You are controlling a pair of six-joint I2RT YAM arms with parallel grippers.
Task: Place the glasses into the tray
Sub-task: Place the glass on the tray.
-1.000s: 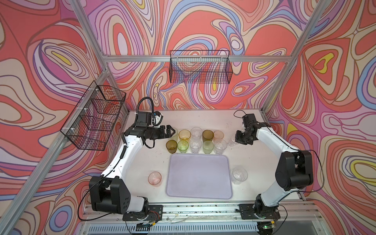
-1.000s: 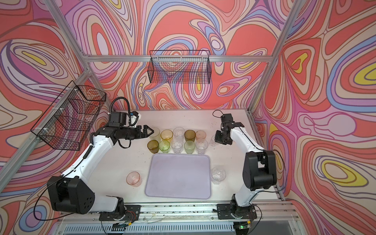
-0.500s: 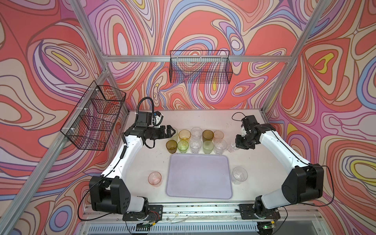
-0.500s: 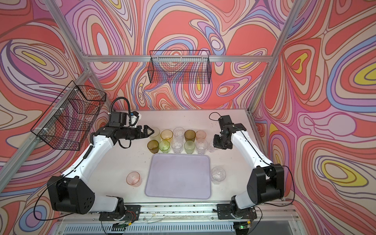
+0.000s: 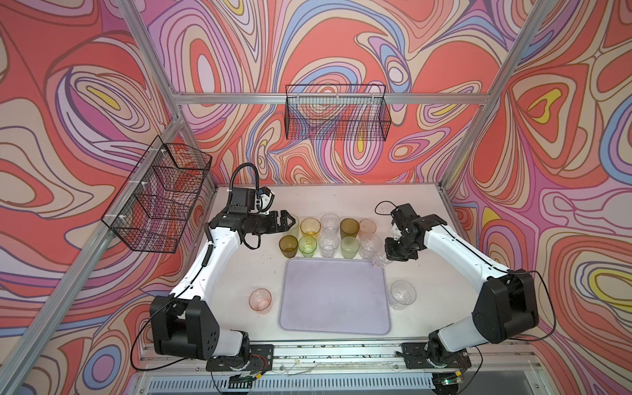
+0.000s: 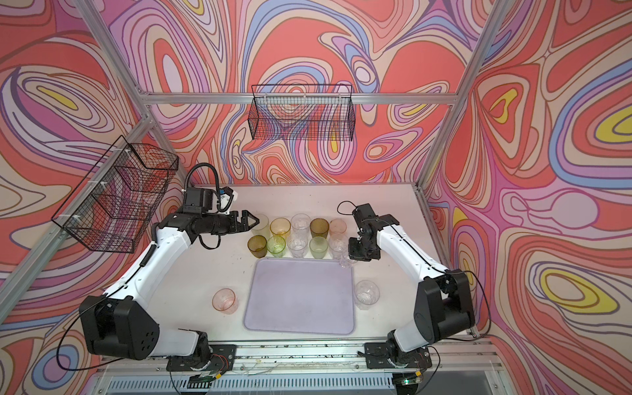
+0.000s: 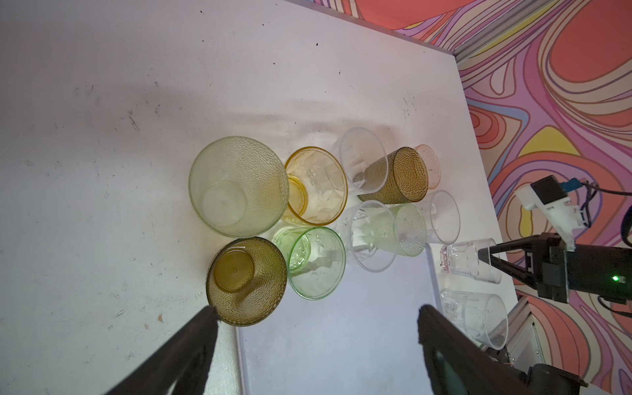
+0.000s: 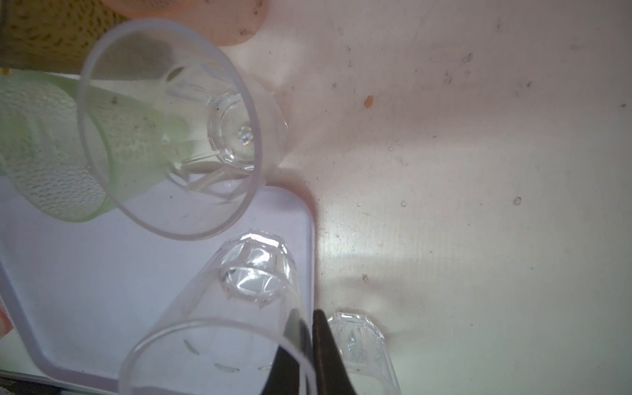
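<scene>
Left claw (image 5: 290,220): jaws wide apart, holding nothing, just beside the pale frosted green glass (image 7: 236,186).
Right claw (image 8: 309,328): pinched together on the rim of the clear glass (image 8: 246,284).
Held item: tilted, base over the far right corner of the tray (image 5: 335,297).
Remaining stock: two rows of glasses (image 5: 328,246) stood on the table (image 5: 342,201) just beyond the tray.
Outliers: pink glass (image 5: 260,300) left of the tray, second clear glass (image 5: 402,294) right of it.

so the right jaws, pinching a clear glass (image 5: 380,261) by its rim, are now down at the tray's (image 5: 335,301) far right corner instead of back beside the rows of glasses (image 5: 349,226), elbow swung way outward
</scene>
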